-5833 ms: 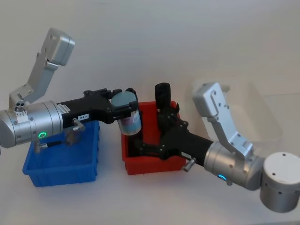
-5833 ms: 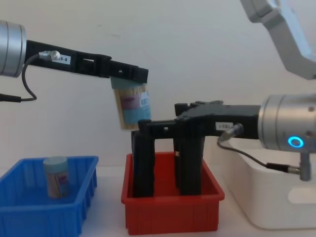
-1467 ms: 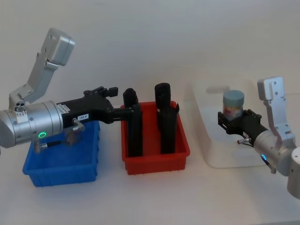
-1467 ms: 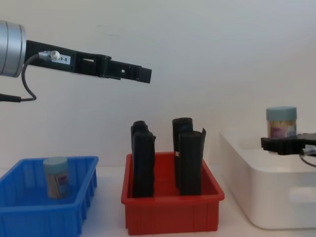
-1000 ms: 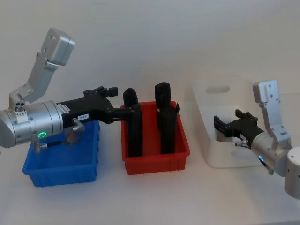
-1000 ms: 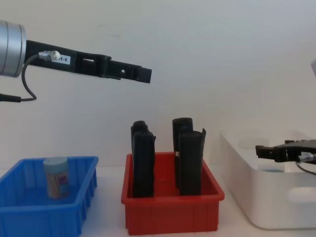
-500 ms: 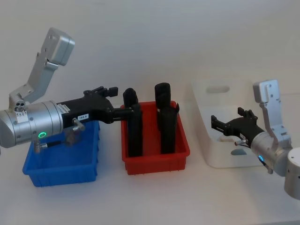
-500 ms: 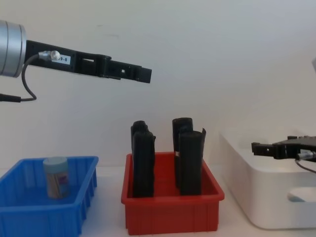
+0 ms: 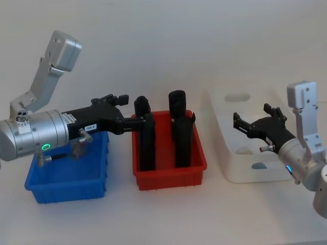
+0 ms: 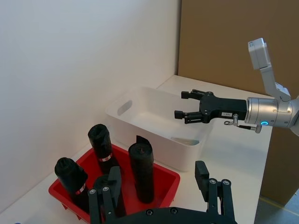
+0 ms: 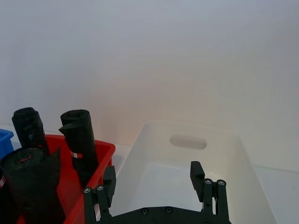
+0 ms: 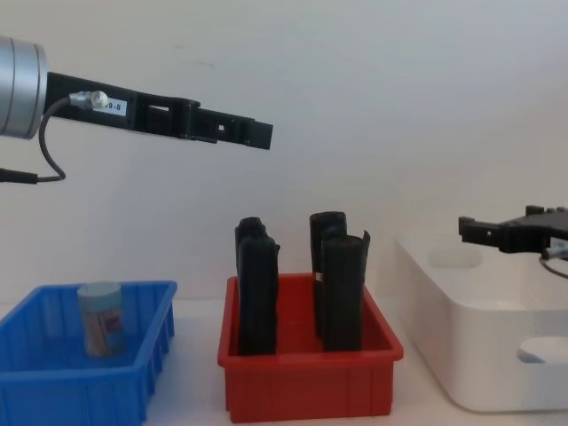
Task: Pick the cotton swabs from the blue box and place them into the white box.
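Head view: we log the left gripper (image 9: 142,121) reaching level from above the blue box (image 9: 66,186) to the near-left edge of the red bin (image 9: 171,176), with its tip at the black rolls (image 9: 179,127). The right gripper (image 9: 239,122) hangs over the white box (image 9: 225,153), jaws spread and nothing between them. All three containers stand in a row on the worktop (image 9: 168,219).

Left wrist view: the left gripper (image 10: 156,179) is released and empty, above the red bin (image 10: 168,173). Farther off, the right gripper (image 10: 184,103) is spread over the white box (image 10: 154,133).

Right wrist view: the right gripper (image 11: 153,177) is released and empty, with the white box (image 11: 196,130) below it.

Chest view: one cotton swabs jar (image 12: 102,318) stands upright inside the blue box (image 12: 133,390). The left gripper (image 12: 257,133) is high above the red bin (image 12: 306,390). The right gripper (image 12: 470,229) is just above the rim of the white box (image 12: 461,355).
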Tool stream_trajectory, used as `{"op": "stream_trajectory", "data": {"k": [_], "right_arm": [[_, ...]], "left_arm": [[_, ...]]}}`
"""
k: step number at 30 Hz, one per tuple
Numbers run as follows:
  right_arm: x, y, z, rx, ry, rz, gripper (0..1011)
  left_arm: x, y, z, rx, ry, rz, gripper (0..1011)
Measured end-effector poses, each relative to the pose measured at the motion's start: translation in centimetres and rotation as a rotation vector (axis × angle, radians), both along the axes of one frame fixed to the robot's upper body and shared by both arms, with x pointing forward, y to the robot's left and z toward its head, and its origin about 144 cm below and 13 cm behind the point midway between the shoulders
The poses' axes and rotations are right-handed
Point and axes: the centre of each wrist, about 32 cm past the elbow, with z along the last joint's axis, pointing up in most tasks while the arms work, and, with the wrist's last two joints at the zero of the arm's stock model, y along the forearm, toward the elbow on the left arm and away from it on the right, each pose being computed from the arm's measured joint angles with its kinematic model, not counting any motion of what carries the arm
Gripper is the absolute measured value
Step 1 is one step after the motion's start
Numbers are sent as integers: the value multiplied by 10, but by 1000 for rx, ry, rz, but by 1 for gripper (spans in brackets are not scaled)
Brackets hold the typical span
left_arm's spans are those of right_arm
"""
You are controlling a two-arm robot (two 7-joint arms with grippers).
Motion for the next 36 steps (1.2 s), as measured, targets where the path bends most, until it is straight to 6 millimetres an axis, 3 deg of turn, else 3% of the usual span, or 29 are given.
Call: {"op": "stream_trajectory", "data": {"k": [20, 36], "right_arm": [[-13, -2, 3, 15, -62, -4, 1001], [-54, -1, -3, 26, -66, 12, 1001]], "left_arm": [[-1, -3, -5, 4, -9, 15, 1000], [-15, -29, -45, 40, -109, 147, 1000]]}}
